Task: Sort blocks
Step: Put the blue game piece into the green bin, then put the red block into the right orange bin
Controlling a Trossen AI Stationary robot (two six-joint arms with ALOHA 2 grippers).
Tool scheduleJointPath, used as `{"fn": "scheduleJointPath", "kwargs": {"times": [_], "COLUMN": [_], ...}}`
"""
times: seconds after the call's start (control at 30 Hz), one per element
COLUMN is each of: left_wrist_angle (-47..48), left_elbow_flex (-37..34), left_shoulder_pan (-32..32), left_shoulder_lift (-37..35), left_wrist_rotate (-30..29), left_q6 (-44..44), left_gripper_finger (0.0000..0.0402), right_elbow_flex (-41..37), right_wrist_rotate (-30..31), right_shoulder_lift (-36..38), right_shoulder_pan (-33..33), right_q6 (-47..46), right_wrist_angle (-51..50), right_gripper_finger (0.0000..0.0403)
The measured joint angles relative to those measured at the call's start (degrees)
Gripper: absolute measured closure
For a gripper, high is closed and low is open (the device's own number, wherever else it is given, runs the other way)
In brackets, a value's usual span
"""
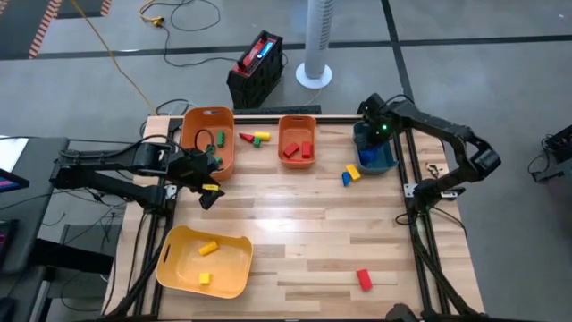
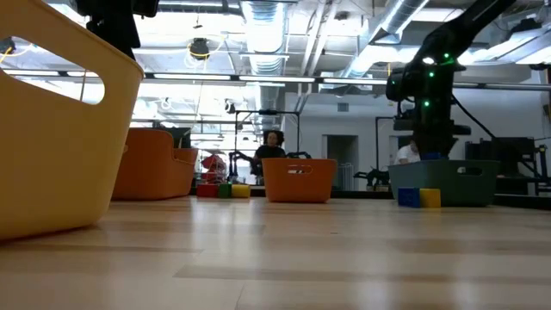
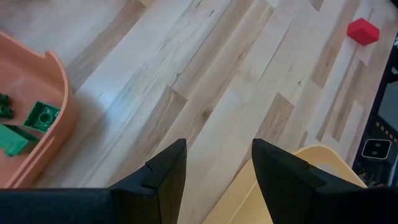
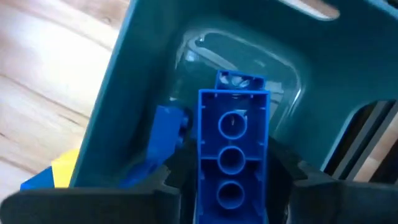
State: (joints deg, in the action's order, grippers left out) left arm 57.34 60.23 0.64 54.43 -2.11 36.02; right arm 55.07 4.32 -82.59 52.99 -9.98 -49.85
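Observation:
My right gripper (image 4: 233, 177) hangs over the teal bin (image 1: 375, 154) at the table's far right and is shut on a blue block (image 4: 232, 137). Another blue block (image 4: 163, 134) lies inside that bin. My left gripper (image 3: 217, 152) is open and empty. It hovers between the left orange bin (image 1: 208, 139), which holds green blocks (image 3: 40, 116), and the yellow bin (image 1: 204, 261), which holds two yellow blocks (image 1: 207, 247). Loose blocks rest on the table: a red, green and yellow group (image 1: 256, 137), a blue and yellow pair (image 1: 350, 173), and a red one (image 1: 364, 279). My right gripper pinches the blue block between its two fingers, by the long side faces at the block's near end (image 4: 231, 186). The fingers come from above, pointing down into the teal bin, and lie along the block. The block is lifted clear, its free end (image 4: 239, 81) toward the bin floor.
A second orange bin (image 1: 297, 141) with red blocks stands at the far edge, between the other two far bins. Bare wood (image 1: 304, 224) spreads across the table's middle. The yellow bin's wall (image 2: 60, 129) fills the low view's left. A person sits in the room beyond the table (image 2: 274, 146).

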Motion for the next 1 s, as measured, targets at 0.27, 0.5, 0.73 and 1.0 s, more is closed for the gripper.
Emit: {"fn": "scheduleJointPath", "kwargs": {"times": [0.27, 0.5, 0.73, 1.0], "left_wrist_angle": [-0.3, -0.31, -0.31, -1.75], "left_elbow_flex": [0.0, 0.0, 0.0, 0.0], "left_shoulder_pan": [-0.02, -0.02, -0.02, -0.01], "left_shoulder_lift": [0.0, 0.0, 0.0, 0.0], "left_wrist_rotate": [-0.05, -0.04, 0.0, 0.57], "left_q6": [0.28, 0.63, 0.39, -1.69], "left_gripper_finger": [0.0223, 0.0223, 0.0223, 0.0223], "right_elbow_flex": [-0.24, -0.24, 2.84, 3.14], "right_wrist_rotate": [-0.04, -0.02, 0.04, 4.74], "right_shoulder_lift": [0.0, 4.44, 13.75, 14.92], "right_shoulder_pan": [-0.02, -1.8, -11.24, -29.39], "right_q6": [-0.02, -0.66, -8.42, -22.91], "right_wrist_angle": [0.59, -2.2, -3.56, -3.59], "right_gripper_finger": [0.0199, 0.0184, 0.0192, 0.0195]}}
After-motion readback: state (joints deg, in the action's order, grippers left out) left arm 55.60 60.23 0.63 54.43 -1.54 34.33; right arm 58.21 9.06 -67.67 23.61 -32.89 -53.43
